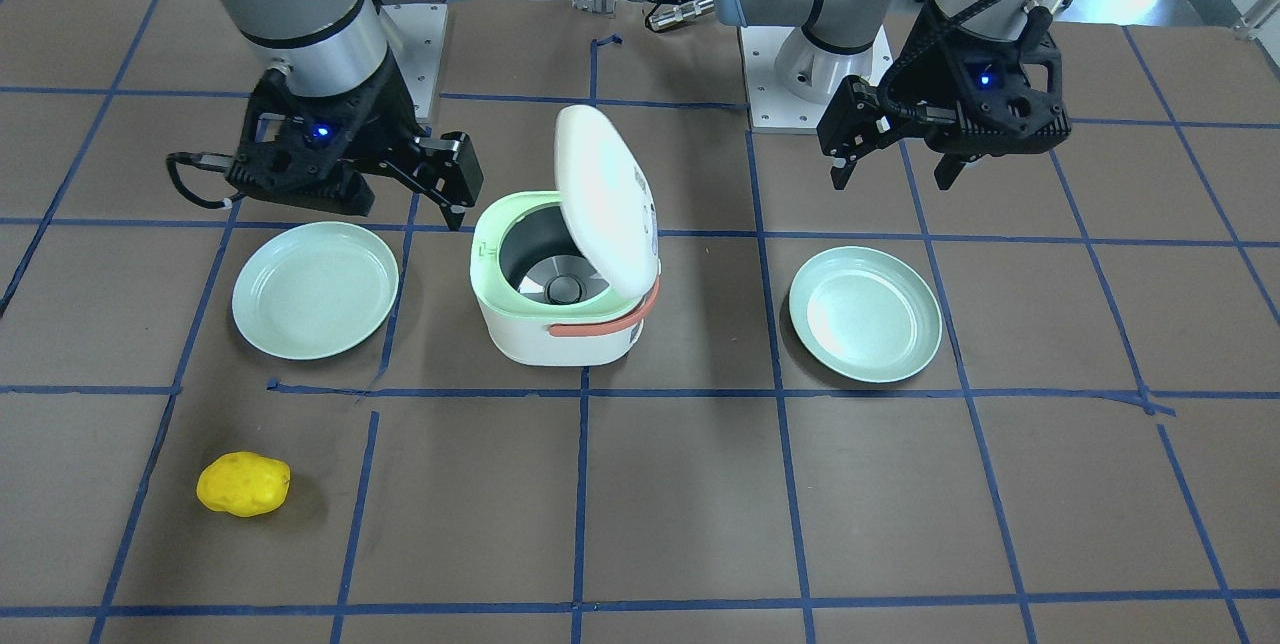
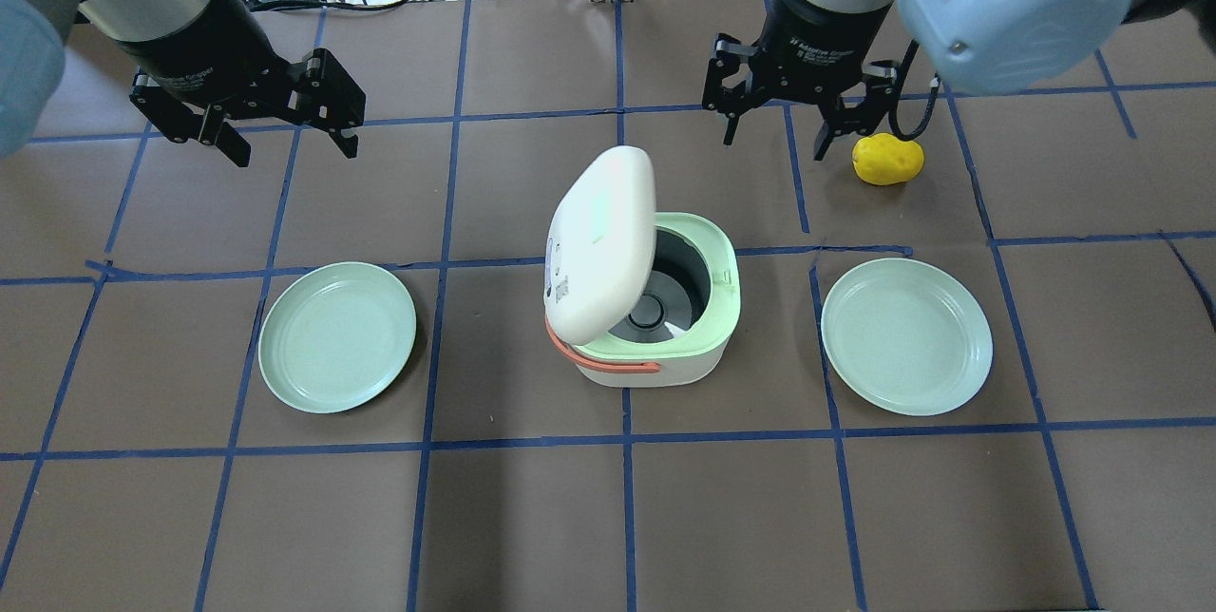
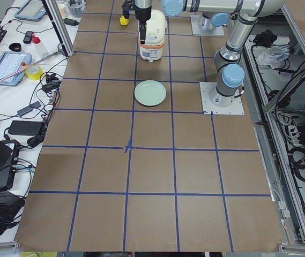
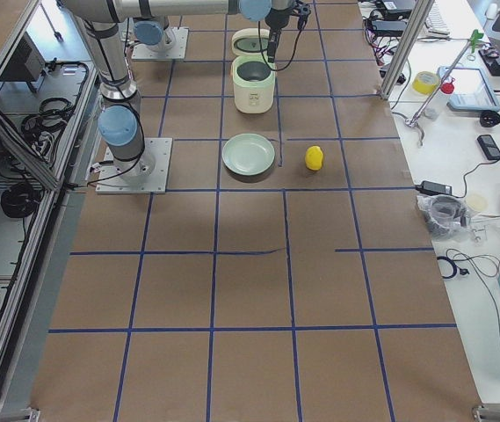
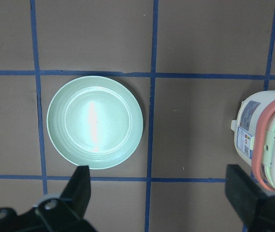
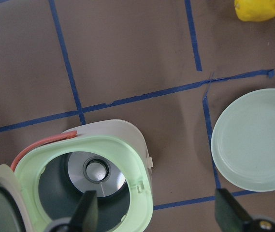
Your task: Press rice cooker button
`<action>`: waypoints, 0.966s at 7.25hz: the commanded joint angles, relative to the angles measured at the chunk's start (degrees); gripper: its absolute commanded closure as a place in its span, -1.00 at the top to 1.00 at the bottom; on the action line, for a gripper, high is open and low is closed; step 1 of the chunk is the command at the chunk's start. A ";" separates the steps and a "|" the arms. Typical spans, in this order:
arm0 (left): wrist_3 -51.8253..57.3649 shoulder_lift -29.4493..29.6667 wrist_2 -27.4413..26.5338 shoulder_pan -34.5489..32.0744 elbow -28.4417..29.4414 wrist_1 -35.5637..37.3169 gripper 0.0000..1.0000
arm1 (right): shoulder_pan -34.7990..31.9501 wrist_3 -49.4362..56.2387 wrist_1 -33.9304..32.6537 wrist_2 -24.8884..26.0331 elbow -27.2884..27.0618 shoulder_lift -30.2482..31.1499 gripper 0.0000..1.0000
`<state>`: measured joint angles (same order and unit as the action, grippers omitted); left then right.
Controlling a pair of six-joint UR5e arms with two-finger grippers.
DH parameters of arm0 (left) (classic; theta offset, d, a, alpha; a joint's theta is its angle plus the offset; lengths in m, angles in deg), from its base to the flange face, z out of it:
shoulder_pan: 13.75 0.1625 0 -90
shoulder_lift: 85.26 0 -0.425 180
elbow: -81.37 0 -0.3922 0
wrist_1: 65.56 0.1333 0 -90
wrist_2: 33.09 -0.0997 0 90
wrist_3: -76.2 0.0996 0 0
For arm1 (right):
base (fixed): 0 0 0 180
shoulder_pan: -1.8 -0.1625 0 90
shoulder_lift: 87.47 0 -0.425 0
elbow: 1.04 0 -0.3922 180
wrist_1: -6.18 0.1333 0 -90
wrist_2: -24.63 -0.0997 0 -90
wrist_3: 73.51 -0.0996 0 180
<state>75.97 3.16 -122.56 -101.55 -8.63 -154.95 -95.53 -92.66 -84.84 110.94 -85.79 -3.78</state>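
Centre of surface: rice cooker, lid raised. Left fingers spread, empty, at 10 o'clock; right fingers spread, empty, at 1 o'clock.

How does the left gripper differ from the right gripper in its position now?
The right gripper hangs closer to the open rice cooker; the left gripper is farther from it. A yellow lemon-like object lies beside the right gripper in the overhead view; no such object lies by the left gripper. Both are open and hold nothing.

White-mint rice cooker, coral handle; mint plates.
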 commanded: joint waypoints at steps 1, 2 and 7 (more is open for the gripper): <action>-0.03 0.00 0.00 0.00 0.00 0.00 1.00 | 2.22 5.69 0.92 4.28 1.17 0.68 1.00; 0.06 0.00 0.00 0.00 0.00 0.00 1.00 | 3.27 10.23 0.84 4.91 1.17 0.77 1.00; 0.06 0.00 0.00 0.00 0.00 0.00 1.00 | 8.64 19.16 4.53 5.09 0.91 2.27 1.00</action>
<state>76.00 3.16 -122.56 -101.55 -8.63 -154.95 -87.23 -73.91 -80.57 115.95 -84.80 -1.61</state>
